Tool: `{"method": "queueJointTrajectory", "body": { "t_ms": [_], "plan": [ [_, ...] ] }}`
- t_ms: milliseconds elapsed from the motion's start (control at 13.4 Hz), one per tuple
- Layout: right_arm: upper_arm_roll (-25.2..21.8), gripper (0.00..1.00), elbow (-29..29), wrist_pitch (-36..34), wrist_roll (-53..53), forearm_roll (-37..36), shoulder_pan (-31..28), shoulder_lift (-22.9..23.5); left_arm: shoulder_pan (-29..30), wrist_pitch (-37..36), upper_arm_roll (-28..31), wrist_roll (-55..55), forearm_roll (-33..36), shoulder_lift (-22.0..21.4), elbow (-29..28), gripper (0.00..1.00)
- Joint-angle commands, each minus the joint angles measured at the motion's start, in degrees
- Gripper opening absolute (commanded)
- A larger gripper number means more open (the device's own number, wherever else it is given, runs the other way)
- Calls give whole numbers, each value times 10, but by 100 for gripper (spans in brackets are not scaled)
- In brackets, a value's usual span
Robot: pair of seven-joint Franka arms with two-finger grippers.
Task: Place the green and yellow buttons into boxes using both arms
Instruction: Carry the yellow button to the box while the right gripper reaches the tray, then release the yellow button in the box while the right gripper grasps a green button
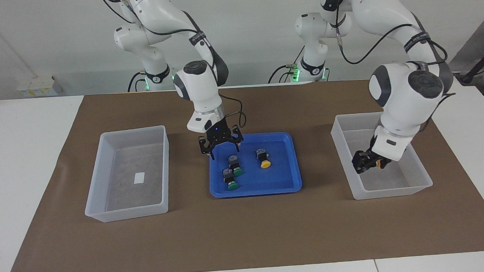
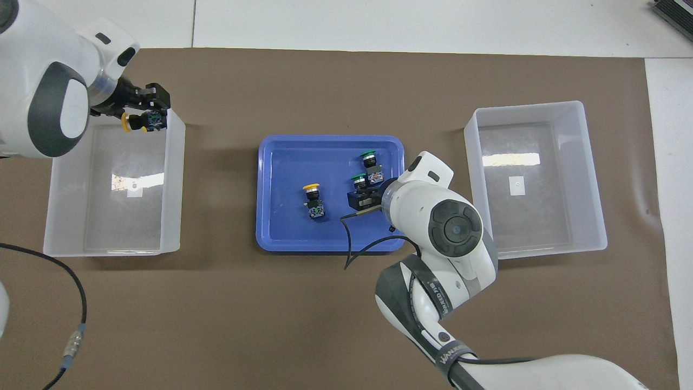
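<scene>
My left gripper (image 1: 369, 162) is shut on a yellow button (image 2: 128, 121) and hangs above the box (image 1: 394, 192) at the left arm's end of the table, near the corner (image 2: 172, 116) farthest from the robots. My right gripper (image 1: 223, 150) stands open just above the blue tray (image 1: 255, 192), over the green button (image 1: 235, 164) that lies nearer to the robots. A second green button (image 1: 230, 180) and another yellow button (image 1: 263, 158) also lie in the tray. The box (image 1: 126, 212) at the right arm's end holds only a white label.
A brown mat (image 1: 247, 235) covers the table under the tray and both boxes. The right arm's wrist (image 2: 452, 227) and its cable hang over the tray's edge. White table (image 1: 26, 135) shows around the mat.
</scene>
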Motion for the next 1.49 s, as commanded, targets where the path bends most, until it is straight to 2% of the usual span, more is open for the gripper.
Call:
{"method": "queueJointTrajectory", "body": {
  "t_ms": [0, 149, 374, 672, 1195, 1345, 1420],
  "plan": [
    [-1, 100, 0, 15, 4, -70, -2, 12, 37, 4, 0, 93, -8, -22, -21, 20],
    [-1, 100, -3, 32, 5, -78, -1, 21, 62, 45, 0, 132, -8, -39, -75, 20],
    [-1, 100, -3, 34, 13, -79, 0, 24, 66, 143, 0, 133, -9, -64, -166, 20],
    [-1, 100, -3, 46, 31, -79, 13, 37, 67, 164, -1, 137, -9, -66, -212, 19],
    [-1, 100, -4, 71, 34, -80, 18, 56, 52, 252, -3, 129, -21, -19, -225, 19],
    [-1, 92, -4, 72, 34, -80, 18, 59, 50, 278, -3, 129, -21, -18, -244, 21],
    [-1, 86, -4, 72, 34, -80, 18, 59, 50, 283, -3, 129, -21, -19, -248, 31]
  ]
}}
